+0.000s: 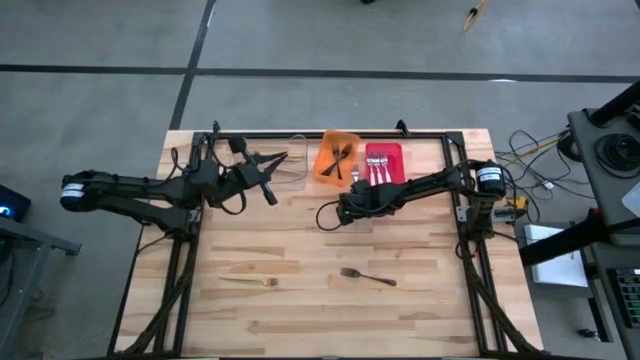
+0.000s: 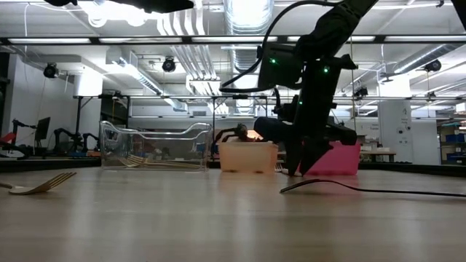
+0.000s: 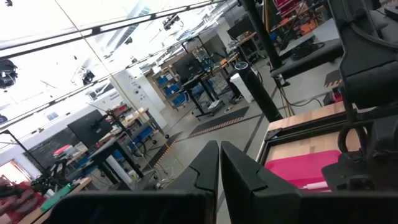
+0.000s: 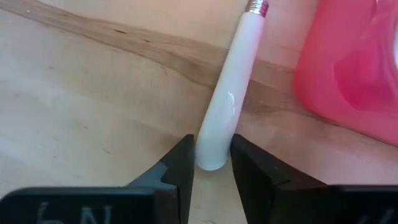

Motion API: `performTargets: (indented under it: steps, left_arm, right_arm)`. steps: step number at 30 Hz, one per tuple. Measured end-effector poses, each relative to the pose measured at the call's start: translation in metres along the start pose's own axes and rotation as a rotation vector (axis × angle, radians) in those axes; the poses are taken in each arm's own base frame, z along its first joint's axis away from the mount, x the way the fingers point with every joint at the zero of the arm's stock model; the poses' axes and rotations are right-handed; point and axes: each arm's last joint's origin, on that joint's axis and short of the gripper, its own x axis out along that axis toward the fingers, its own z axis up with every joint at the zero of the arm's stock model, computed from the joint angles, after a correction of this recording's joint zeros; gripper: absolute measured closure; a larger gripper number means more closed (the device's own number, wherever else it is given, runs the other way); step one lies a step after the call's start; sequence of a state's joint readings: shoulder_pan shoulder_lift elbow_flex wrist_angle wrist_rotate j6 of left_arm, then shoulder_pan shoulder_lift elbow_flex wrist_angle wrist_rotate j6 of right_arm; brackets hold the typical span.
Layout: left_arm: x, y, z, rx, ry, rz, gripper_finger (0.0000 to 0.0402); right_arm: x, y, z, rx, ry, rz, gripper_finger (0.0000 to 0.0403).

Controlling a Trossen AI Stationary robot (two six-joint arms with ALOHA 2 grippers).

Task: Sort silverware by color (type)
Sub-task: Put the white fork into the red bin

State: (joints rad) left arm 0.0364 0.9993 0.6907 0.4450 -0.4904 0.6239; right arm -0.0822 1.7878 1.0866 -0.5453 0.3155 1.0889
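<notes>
While most of the silverware already lies in the bins at the far side of the table (image 1: pixel 420 300), the sorting is not finished. Dark forks are in the orange bin (image 1: pixel 337 157), silver ones with pale handles in the red bin (image 1: pixel 384 163), and the low view shows some pieces in the clear bin (image 2: pixel 154 149). Two forks are left on the near part of the table: a gold fork (image 1: pixel 250 281) at the left and a black fork (image 1: pixel 367 276) nearer the middle. The right gripper (image 4: pixel 212 163) is low at the table, just beside the red bin, its fingers narrow on both sides of the end of a white handle (image 4: pixel 229 93). The left gripper (image 3: pixel 219 167) is closed, holds nothing and waits near the clear bin.
</notes>
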Motion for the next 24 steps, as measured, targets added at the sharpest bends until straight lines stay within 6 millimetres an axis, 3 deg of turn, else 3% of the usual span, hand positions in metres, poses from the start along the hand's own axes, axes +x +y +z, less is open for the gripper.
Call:
performTargets:
  steps: [13,24]
  left_arm:
    - [0.0,0.0,0.0,0.0,0.001,-0.001,0.0402]
    - [0.0,0.0,0.0,0.003,0.003,-0.003,0.0402]
  right_arm:
    - [-0.004,-0.001,-0.003,-0.014,0.103,0.029,0.0324]
    - [-0.026,-0.006,-0.025,-0.154,0.466,0.128,0.0324]
